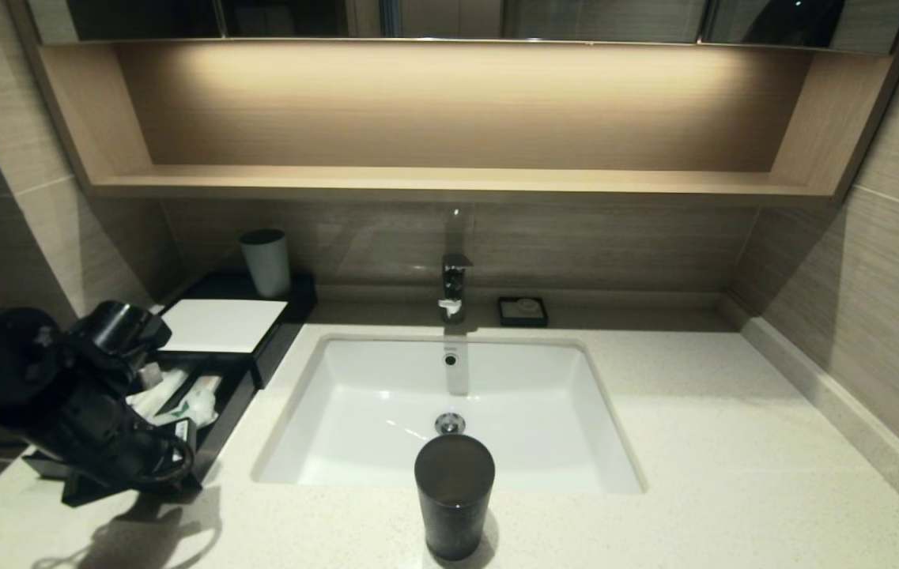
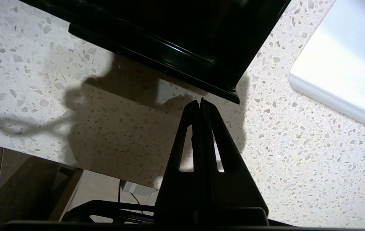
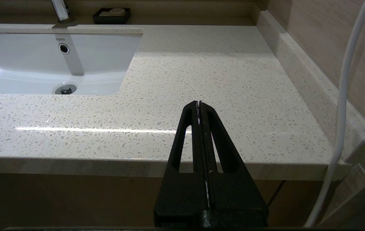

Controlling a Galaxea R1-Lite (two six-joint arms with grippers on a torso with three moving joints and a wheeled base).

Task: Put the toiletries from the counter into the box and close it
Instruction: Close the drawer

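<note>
left gripper (image 2: 200,102) fingers pressed together, empty, at the open drawer's front edge | box (image 1: 221,324) far left on counter (image 1: 734,474), toiletries (image 1: 180,399) lying inside | drawer likely light, slides easily: push the stiff front panel | right gripper (image 3: 199,103) closed, parked off the counter's front

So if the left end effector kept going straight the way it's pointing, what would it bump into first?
Probably the front edge of the black box. The left end effector is shut and points at that edge just above the counter. The gap looks small, though depth is hard to judge.
</note>
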